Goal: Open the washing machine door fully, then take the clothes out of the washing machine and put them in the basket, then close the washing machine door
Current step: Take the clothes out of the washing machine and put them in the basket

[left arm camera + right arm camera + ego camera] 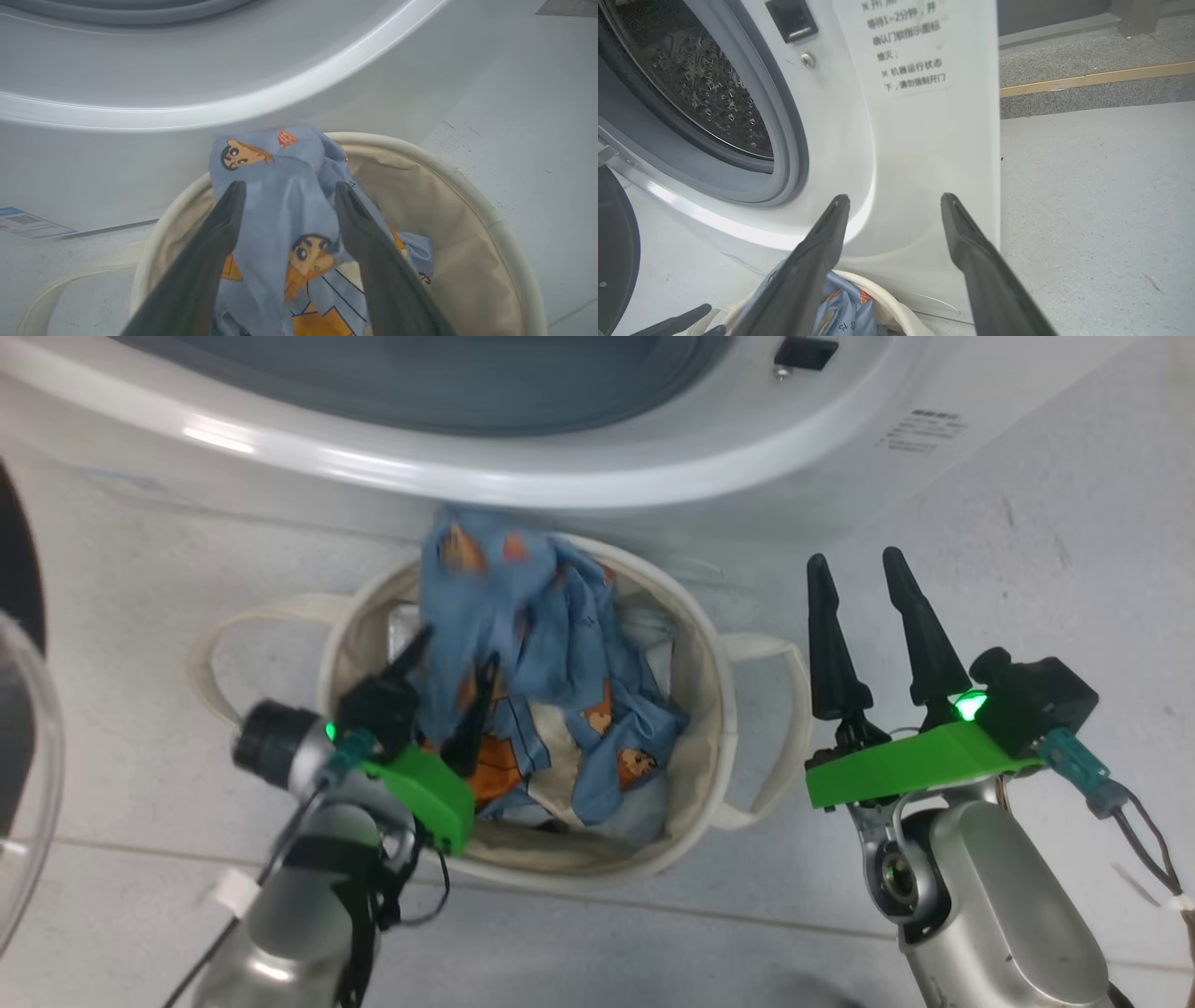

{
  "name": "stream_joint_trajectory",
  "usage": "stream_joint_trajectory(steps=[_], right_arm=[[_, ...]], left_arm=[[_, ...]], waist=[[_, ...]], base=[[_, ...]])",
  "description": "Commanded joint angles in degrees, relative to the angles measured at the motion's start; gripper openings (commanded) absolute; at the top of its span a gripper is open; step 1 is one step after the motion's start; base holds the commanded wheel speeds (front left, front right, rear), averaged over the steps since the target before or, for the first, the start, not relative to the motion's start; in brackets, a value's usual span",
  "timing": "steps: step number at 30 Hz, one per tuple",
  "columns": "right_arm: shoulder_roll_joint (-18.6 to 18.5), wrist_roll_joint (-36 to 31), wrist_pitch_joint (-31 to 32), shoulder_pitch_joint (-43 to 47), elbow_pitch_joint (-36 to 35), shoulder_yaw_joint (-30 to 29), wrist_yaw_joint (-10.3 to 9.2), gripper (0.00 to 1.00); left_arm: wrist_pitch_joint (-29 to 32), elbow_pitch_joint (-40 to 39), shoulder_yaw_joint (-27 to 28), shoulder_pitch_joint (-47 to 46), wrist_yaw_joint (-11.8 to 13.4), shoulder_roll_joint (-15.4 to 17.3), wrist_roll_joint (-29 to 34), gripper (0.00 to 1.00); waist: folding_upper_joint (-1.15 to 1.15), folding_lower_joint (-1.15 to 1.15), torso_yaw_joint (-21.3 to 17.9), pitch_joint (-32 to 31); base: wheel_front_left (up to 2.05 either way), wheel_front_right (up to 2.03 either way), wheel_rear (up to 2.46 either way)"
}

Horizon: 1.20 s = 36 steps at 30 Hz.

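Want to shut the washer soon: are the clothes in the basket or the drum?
In the basket. The blue clothes sit heaped inside its rim, left gripper open around them.

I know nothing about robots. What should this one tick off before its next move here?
1. The left gripper is open: jaws spread, fabric between them. Ok.
2. The clothes are inside the basket: mostly in, but a blurred bunch stands above the rim. Cannot tell if settled.
3. The washing machine is empty: the part of the drum that shows is bare, the rest is hidden. Cannot tell.
4. The right gripper is free: open, holding nothing, beside the basket. Ok.
5. The washing machine door is out of the way: swung aside at the head view's left edge. Ok.
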Motion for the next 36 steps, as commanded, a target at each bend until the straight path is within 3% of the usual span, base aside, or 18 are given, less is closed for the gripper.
stream_joint_trajectory(steps=[1, 7, 23, 36], right_arm=[[0.3, -0.3, -0.7, 1.0, -1.5, 1.2, 0.02, 1.00], [0.3, -0.1, -0.7, 2.4, -0.7, 1.5, 0.02, 1.00], [0.3, -0.1, -0.7, 8.4, 0.4, -0.4, 0.02, 1.00], [0.3, 1.1, -0.7, 12.4, 0.9, -1.8, 0.02, 1.00]], left_arm=[[-0.3, -0.3, 0.6, 1.9, -0.3, 0.7, -0.1, 1.00], [-0.3, -0.9, -0.4, 5.5, -1.2, 0.4, -1.4, 1.00], [-0.3, -29.0, 6.0, 21.8, 0.6, -0.2, -4.2, 1.00], [-0.3, -40.7, 9.4, 31.1, 2.2, -0.4, -5.6, 1.00]], waist=[[0.00, 0.00, 0.8, -1.7], [0.00, 0.00, 2.1, -6.7], [0.00, 0.00, 5.8, -21.3], [0.00, 0.00, 5.3, -26.2]], base=[[0.00, 0.00, 0.00], [0.00, 0.00, 0.00], [0.00, 0.00, 0.00], [0.00, 0.00, 0.00]])
